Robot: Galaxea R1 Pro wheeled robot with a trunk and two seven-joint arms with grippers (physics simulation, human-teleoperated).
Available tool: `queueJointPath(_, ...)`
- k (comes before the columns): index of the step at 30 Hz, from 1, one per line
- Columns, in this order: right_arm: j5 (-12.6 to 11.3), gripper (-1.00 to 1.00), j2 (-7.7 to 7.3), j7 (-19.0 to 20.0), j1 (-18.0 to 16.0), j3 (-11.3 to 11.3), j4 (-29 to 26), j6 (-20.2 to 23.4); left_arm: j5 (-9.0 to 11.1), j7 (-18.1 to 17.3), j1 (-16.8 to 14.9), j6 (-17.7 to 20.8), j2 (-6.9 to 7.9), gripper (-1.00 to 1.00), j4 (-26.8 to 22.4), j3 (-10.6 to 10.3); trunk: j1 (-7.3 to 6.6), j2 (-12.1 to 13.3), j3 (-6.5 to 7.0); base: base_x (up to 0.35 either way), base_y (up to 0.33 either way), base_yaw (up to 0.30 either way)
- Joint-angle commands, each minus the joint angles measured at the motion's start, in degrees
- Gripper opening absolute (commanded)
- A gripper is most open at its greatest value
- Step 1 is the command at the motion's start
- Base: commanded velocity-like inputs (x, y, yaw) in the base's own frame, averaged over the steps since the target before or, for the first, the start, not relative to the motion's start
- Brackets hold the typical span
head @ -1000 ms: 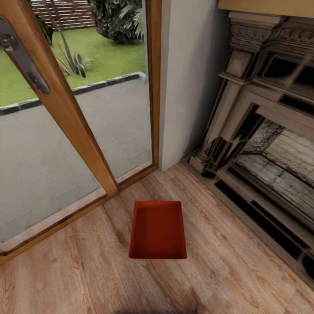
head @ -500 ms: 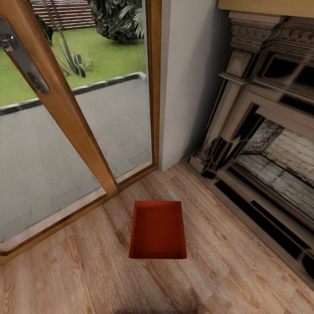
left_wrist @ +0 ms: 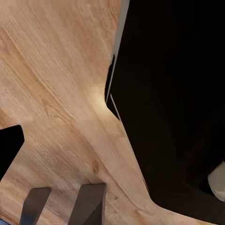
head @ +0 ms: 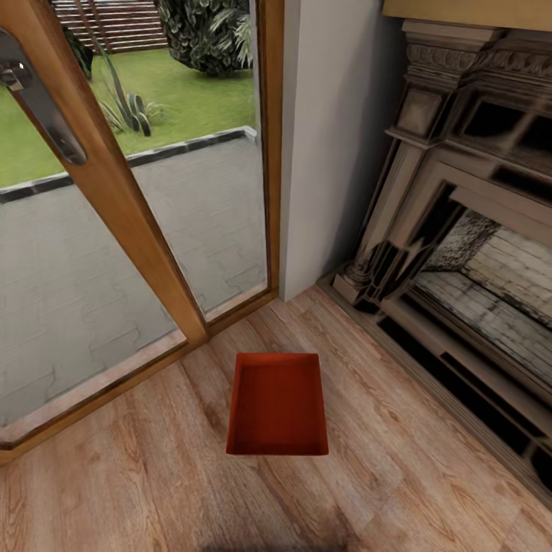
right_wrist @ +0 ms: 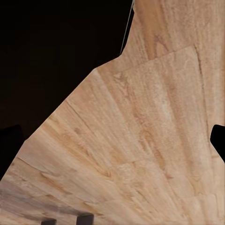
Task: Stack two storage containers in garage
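Observation:
One red-orange open-top storage container (head: pixel 277 404) rests empty on the pale wood plank floor (head: pixel 429 429) of the living room, low in the middle of the head view, between the glass door and the fireplace. The other container is out of view. In the left wrist view my left gripper (left_wrist: pixel 63 190) hangs over bare planks, its two dark fingers (left_wrist: pixel 91 204) apart with nothing between them. In the right wrist view my right gripper (right_wrist: pixel 66 218) shows just its fingertips (right_wrist: pixel 84 219), apart over the planks and holding nothing.
A wood-framed glass door (head: pixel 115 192) with a metal handle (head: pixel 38 100) runs along the left, with a paved patio outside. A white wall corner (head: pixel 330 146) stands behind the container. A carved dark fireplace (head: pixel 460 253) fills the right. My black body (left_wrist: pixel 173 93) shows in both wrist views.

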Motion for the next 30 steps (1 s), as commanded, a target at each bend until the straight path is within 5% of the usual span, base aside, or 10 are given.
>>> queueJointPath(1, -0.58, 1.00, 0.04, 0.00, -0.05, 0.50, 0.17, -0.33, 0.19, 0.03, -0.02, -0.16, 0.12, 1.00, -0.40, 0.23, 0.00, -0.02, -0.03, 0.000, 0.000, 0.000)
queueJointPath(11, -0.64, 1.00, 0.26, -0.01, -0.05, 0.43, 0.17, -0.30, 0.24, 0.35, -0.02, -0.23, 0.16, 1.00, -1.52, 0.21, 0.00, -0.02, -0.03, 0.000, 0.000, 0.000)
queueJointPath(30, -0.58, 1.00, 0.85, -0.61, -0.05, 0.47, 0.18, -0.22, 0.31, 0.28, -0.02, -0.24, 0.23, 1.00, -1.40, 0.17, 4.17, -7.64, -3.44, 0.000, 0.000, 0.000)
